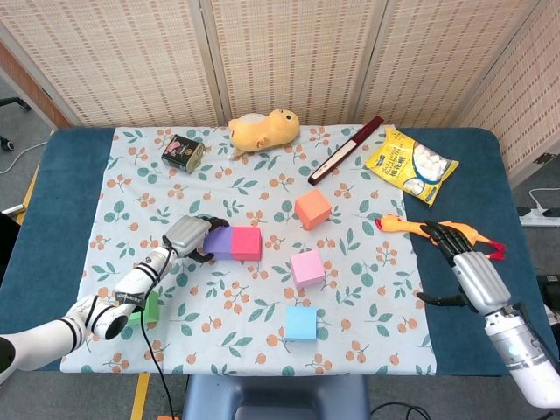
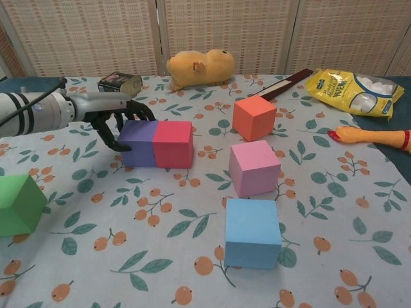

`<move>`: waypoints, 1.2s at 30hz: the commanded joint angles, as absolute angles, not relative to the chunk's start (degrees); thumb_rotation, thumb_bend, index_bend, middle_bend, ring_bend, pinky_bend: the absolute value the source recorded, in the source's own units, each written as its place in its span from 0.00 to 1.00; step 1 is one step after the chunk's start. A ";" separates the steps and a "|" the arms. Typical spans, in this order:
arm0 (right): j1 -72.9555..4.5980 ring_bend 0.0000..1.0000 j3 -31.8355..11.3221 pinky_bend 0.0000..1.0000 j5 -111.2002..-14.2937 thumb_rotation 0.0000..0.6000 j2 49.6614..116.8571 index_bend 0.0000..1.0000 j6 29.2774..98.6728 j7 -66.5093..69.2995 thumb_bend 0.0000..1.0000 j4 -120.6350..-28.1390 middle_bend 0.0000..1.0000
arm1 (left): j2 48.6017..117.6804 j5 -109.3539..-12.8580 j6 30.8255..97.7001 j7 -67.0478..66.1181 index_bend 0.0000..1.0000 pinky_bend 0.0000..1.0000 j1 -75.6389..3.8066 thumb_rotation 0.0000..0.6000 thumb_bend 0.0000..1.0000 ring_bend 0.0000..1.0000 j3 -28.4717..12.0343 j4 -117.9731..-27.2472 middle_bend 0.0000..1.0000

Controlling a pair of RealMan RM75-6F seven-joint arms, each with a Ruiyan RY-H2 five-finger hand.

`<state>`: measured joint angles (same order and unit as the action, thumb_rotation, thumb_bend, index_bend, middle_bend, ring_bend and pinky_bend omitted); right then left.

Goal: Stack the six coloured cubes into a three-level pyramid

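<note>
The counter [image 1: 61,175] carries a flowered cloth [image 1: 262,192] on which all six cubes lie, none stacked yet. The purple cube [image 2: 140,142] and red cube [image 2: 172,144] sit touching, side by side, the likely start of the base row. Orange [image 2: 254,117], pink [image 2: 254,168] and blue [image 2: 252,232] stand apart to the right; green [image 2: 20,204] sits near the left edge.

The left robot hand [image 2: 115,117] curls its dark fingers around the purple cube's far-left corner, touching it; whether it grips or only pushes I cannot tell. The right robot hand [image 1: 464,262] hovers high over the blue edge beside the cloth, fingers spread and holding nothing, just beside a rubber chicken [image 1: 411,227].

Risk: a push on purple from that corner could turn the pair and open a gap, leaving a crooked base that would not carry the second level.

The chest view shows the fingers' contact with purple; the head view alone shows the right robot hand, and the left arm crossing over green.
</note>
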<state>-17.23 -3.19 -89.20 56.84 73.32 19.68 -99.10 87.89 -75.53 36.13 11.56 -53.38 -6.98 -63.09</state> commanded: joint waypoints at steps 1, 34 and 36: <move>-17.18 0.00 -3.21 0.04 -89.15 1.00 56.83 0.00 73.38 19.72 0.00 -99.12 0.01 | 87.99 -75.57 36.14 11.60 0.25 0.34 -53.38 1.00 0.32 0.26 -6.97 -63.01 0.20; -18.39 0.00 -2.35 0.08 -91.45 1.00 55.27 0.00 71.26 23.69 0.00 -99.06 0.02 | 72.13 -71.63 50.35 7.64 0.13 0.19 -41.26 1.00 0.32 0.00 -6.19 -80.49 0.00; -19.70 0.01 -1.92 0.12 -92.41 1.00 55.58 0.00 69.14 23.77 0.00 -98.86 0.04 | 70.10 -71.59 52.91 7.36 0.15 0.18 -39.05 1.00 0.32 0.01 -5.71 -82.83 0.00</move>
<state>-18.64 -2.32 -91.59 55.33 70.68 23.61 -99.05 72.37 -71.93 50.44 8.19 -41.37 -6.33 -80.45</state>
